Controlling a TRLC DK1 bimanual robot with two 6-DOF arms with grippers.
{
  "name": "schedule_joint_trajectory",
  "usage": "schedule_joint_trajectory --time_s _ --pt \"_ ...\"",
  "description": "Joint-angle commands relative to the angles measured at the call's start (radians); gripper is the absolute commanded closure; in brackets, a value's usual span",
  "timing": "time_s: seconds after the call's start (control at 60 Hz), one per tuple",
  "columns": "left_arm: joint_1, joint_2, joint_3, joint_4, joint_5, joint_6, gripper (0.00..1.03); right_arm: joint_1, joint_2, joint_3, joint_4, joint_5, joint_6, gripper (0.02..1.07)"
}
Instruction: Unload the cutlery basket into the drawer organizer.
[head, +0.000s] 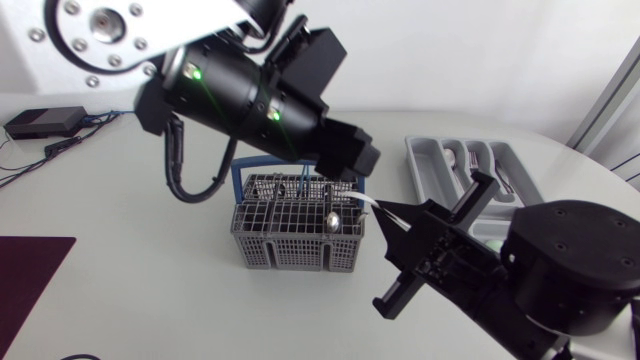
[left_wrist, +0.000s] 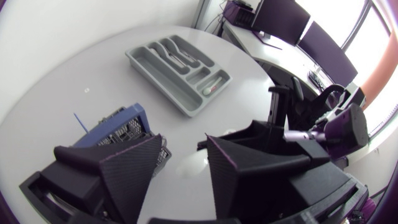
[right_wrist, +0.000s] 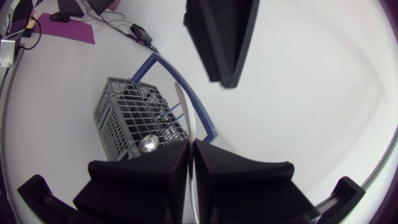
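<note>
A slim silver piece of cutlery (right_wrist: 186, 118) is held by the right gripper (right_wrist: 190, 144), whose fingers are closed on it from both sides. The piece is long, flat and shiny; whether it is a knife or a handle cannot be told. It is pointed ahead of the fingers, above the side of the cutlery basket (head: 295, 240) that faces the right arm. The basket is made of a grey grid with a blue handle, and the round bowl of a spoon (head: 330, 221) is seen in it. The left gripper (left_wrist: 183, 146) is held above the basket with its fingers wide apart and nothing between them. The grey drawer organizer (head: 420, 165) is placed well apart on the white table (head: 150, 280), with some cutlery lying in its compartments.
</note>
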Motion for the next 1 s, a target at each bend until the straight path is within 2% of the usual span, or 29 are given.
schedule_joint_trajectory --time_s 0.0,0.15,0.25,0.4,0.533,0.617,0.7,0.833,0.983 --pt "0.045 -0.051 0.072 0.009 0.024 -0.008 0.14 -0.008 -0.043 -0.026 -0.046 -0.021 -0.006 0.97" --pt "0.148 -0.056 0.112 0.008 0.053 0.029 0.14 -0.044 -0.129 -0.048 -0.145 -0.066 0.004 0.97" --pt "0.189 -0.057 0.109 0.009 0.056 0.106 0.14 -0.078 -0.207 -0.052 -0.241 -0.11 0.004 0.97" --pt "0.186 -0.068 0.04 0.016 0.056 0.267 0.14 -0.19 -0.318 -0.048 -0.39 -0.239 0.006 0.97" --pt "0.18 -0.091 -0.054 0.054 0.056 0.417 0.14 -0.364 -0.387 -0.026 -0.525 -0.433 -0.017 0.97" --pt "0.175 -0.094 -0.108 0.072 0.062 0.503 0.14 -0.558 -0.393 -0.014 -0.599 -0.627 -0.074 0.97" --pt "0.171 -0.095 -0.141 0.088 0.068 0.537 0.14 -0.718 -0.364 -0.005 -0.626 -0.764 -0.146 0.97" --pt "0.131 -0.108 -0.212 0.091 0.079 0.633 0.14 -0.913 -0.279 0.007 -0.645 -0.917 -0.266 0.97" --pt "0.106 -0.114 -0.275 0.115 0.079 0.707 0.14 -1.086 -0.163 0.032 -0.651 -1.045 -0.396 0.97"
